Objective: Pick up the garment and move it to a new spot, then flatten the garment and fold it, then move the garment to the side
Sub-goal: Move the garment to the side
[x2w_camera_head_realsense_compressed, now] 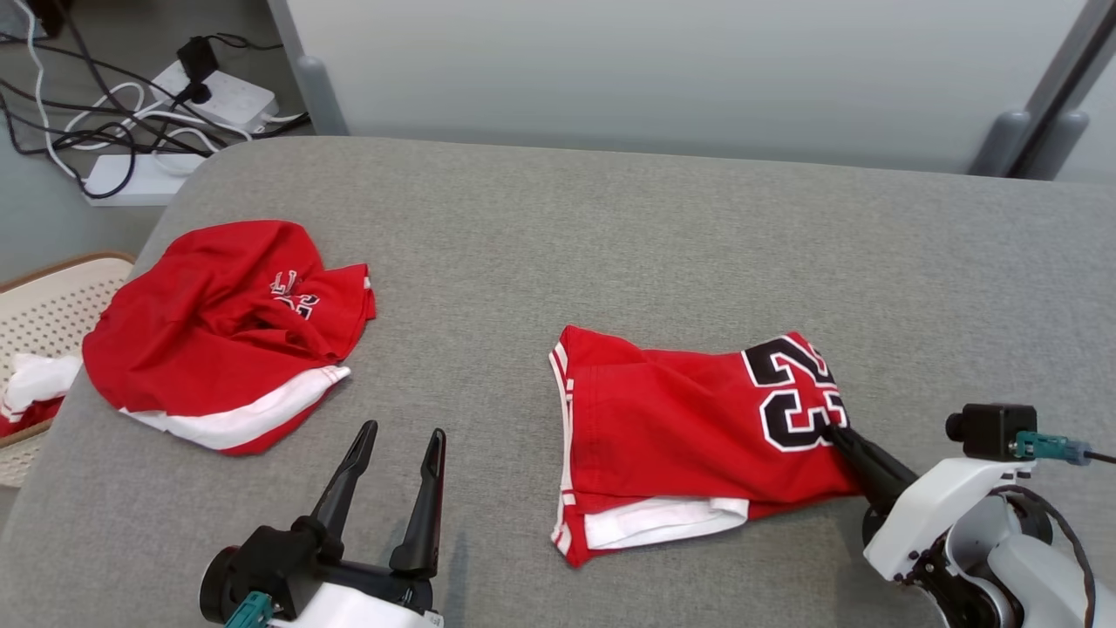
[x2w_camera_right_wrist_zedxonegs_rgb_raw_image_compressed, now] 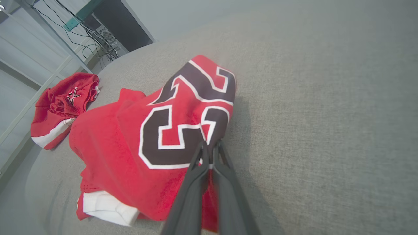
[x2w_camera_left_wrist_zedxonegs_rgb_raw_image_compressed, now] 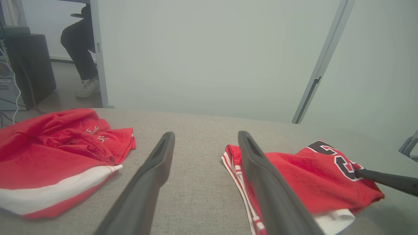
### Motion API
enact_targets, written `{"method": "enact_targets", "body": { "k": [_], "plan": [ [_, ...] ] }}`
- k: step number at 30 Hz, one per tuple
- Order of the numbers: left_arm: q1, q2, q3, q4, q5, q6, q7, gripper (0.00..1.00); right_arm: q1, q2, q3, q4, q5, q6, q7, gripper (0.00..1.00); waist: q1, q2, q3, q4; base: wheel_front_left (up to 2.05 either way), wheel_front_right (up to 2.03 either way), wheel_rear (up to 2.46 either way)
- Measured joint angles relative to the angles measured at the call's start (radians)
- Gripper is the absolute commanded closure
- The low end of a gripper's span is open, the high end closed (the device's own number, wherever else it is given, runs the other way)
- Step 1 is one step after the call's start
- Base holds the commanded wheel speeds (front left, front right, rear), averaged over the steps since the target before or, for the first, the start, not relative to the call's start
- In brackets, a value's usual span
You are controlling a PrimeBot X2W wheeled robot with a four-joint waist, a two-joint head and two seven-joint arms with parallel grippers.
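Red folded fabric garment [x2w_camera_head_realsense_compressed: 680, 419] is pinched at its numbered edge by right gripper [x2w_camera_right_wrist_zedxonegs_rgb_raw_image_compressed: 209, 145], probably for dragging aside; left gripper [x2w_camera_head_realsense_compressed: 405, 429] is spread, idle beside it.

The basket [x2w_camera_head_realsense_compressed: 52, 314] is getting chopped off by the head view's left edge, and the white cloth [x2w_camera_head_realsense_compressed: 39, 379] in it is sitting too bunched up to identify. The print on the crumpled garment [x2w_camera_head_realsense_compressed: 200, 331] is disappearing into a crease (can't read it). The right gripper [x2w_camera_right_wrist_zedxonegs_rgb_raw_image_compressed: 209, 143] is pinching the folded garment [x2w_camera_right_wrist_zedxonegs_rgb_raw_image_compressed: 130, 137], its fingers hiding how much cloth is between them. The left gripper [x2w_camera_left_wrist_zedxonegs_rgb_raw_image_compressed: 205, 133] is blocking part of that garment's striped hem. The person [x2w_camera_left_wrist_zedxonegs_rgb_raw_image_compressed: 80, 52] is getting cut off above the legs.
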Motion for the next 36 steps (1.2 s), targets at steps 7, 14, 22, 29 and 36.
{"method": "enact_targets", "body": {
  "k": [7, 14, 22, 29, 36],
  "plan": [
    [0.0, 0.0, -0.001, 0.001, 0.001, -0.001, 0.0, 0.0, -0.051, -0.029, 0.036, 0.006, -0.074, 0.0, -0.081, 1.0, 0.0, 0.0, 0.003, -0.051, 0.0, 0.0, 0.0],
    [-0.004, 0.0, -0.002, 0.003, 0.003, -0.005, 0.0, 0.0, -0.091, -0.042, 0.072, 0.013, -0.129, 0.0, -0.114, 1.0, 0.0, 0.0, 0.007, -0.12, 0.0, 0.0, 0.0],
    [-0.022, 0.0, -0.004, 0.008, 0.02, -0.01, 0.0, 0.0, -0.131, -0.045, 0.116, 0.036, -0.163, 0.0, -0.123, 1.0, 0.0, 0.0, 0.01, -0.207, 0.0, 0.0, 0.0],
    [-0.022, 0.0, -0.004, 0.01, 0.03, -0.019, 0.0, 0.0, -0.17, -0.044, 0.148, 0.04, -0.164, 0.0, -0.136, 1.0, 0.0, 0.0, 0.024, -0.281, 0.0, 0.0, 0.0],
    [-0.064, 0.0, -0.004, 0.013, 0.049, -0.027, 0.0, 0.0, -0.226, -0.041, 0.169, 0.048, -0.169, 0.0, -0.153, 1.0, 0.0, 0.0, 0.069, -0.34, 0.0, 0.0, 0.0]
  ]
}}
